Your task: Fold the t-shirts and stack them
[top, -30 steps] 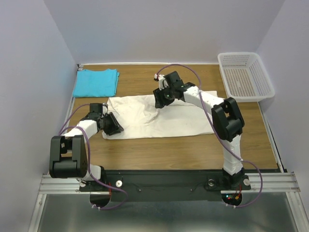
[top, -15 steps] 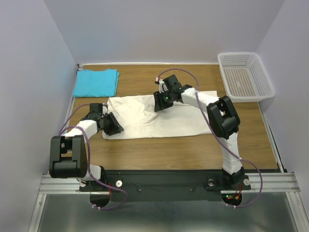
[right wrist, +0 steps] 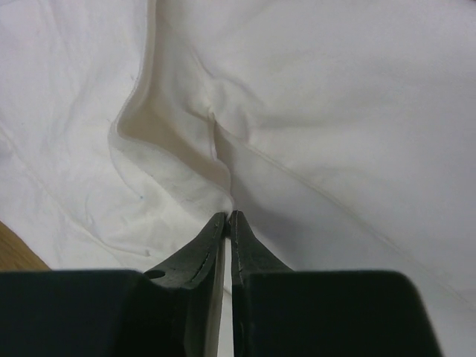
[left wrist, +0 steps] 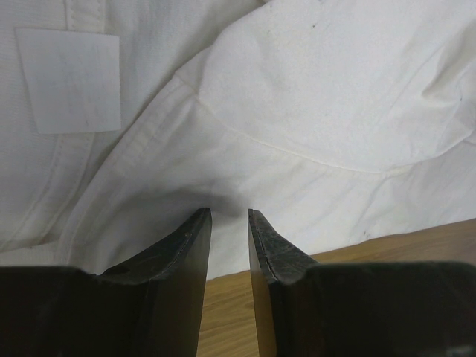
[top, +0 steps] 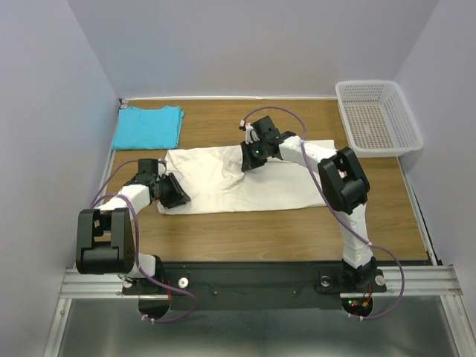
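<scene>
A large cream-white cotton t-shirt (top: 253,190) lies spread and rumpled across the middle of the brown wooden worktop (top: 260,230), between two black-and-white robot arms. The right arm (top: 312,152) reaches to the middle of the shirt, where its jaws are all but pressed together, pinching a raised ridge of the cream cloth. The left arm (top: 130,195) rests at the shirt's near left corner. Its jaws stand a narrow gap apart with their tips on the hem, where cloth gives way to bare wood, and whether any cloth sits between them cannot be told. A white rectangular label (left wrist: 71,78) shows on the fabric just beyond. A plain turquoise blue t-shirt (top: 149,126) lies folded in the far left corner, well apart from the cream one. A white plastic mesh basket (top: 364,83) sits at the far right corner.
</scene>
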`<action>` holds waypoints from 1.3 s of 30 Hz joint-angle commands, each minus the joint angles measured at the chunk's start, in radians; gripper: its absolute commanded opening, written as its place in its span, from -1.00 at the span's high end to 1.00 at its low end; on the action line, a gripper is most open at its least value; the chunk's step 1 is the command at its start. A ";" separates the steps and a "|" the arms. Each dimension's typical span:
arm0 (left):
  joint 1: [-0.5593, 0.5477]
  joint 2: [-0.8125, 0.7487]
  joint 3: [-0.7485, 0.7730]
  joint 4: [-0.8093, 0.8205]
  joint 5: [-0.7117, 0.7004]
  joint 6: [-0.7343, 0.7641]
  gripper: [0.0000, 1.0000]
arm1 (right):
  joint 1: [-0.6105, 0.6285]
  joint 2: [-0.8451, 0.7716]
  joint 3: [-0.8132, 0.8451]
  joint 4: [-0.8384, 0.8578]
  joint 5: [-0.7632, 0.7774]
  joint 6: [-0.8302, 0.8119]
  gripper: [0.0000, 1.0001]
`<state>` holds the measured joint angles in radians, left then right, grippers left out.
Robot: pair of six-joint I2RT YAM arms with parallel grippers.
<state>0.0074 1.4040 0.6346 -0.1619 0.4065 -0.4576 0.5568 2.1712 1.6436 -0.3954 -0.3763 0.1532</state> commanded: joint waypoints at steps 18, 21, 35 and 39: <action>-0.004 -0.028 0.007 -0.005 -0.001 0.011 0.24 | -0.006 -0.140 -0.097 0.064 0.097 -0.040 0.85; -0.004 -0.031 0.007 -0.005 -0.001 0.011 0.24 | -0.005 -0.145 -0.103 0.064 0.119 -0.047 0.48; -0.004 -0.243 0.123 -0.027 -0.009 0.033 0.17 | -0.107 -0.416 -0.181 0.044 0.085 -0.413 -0.18; -0.001 -0.330 0.191 -0.063 -0.070 0.065 0.13 | -0.181 -0.603 -0.328 0.030 -0.053 -0.493 -0.33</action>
<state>0.0071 1.1625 0.7406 -0.2146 0.3859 -0.4381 0.4347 1.7233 1.4082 -0.3672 -0.2916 -0.1879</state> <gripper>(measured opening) 0.426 0.638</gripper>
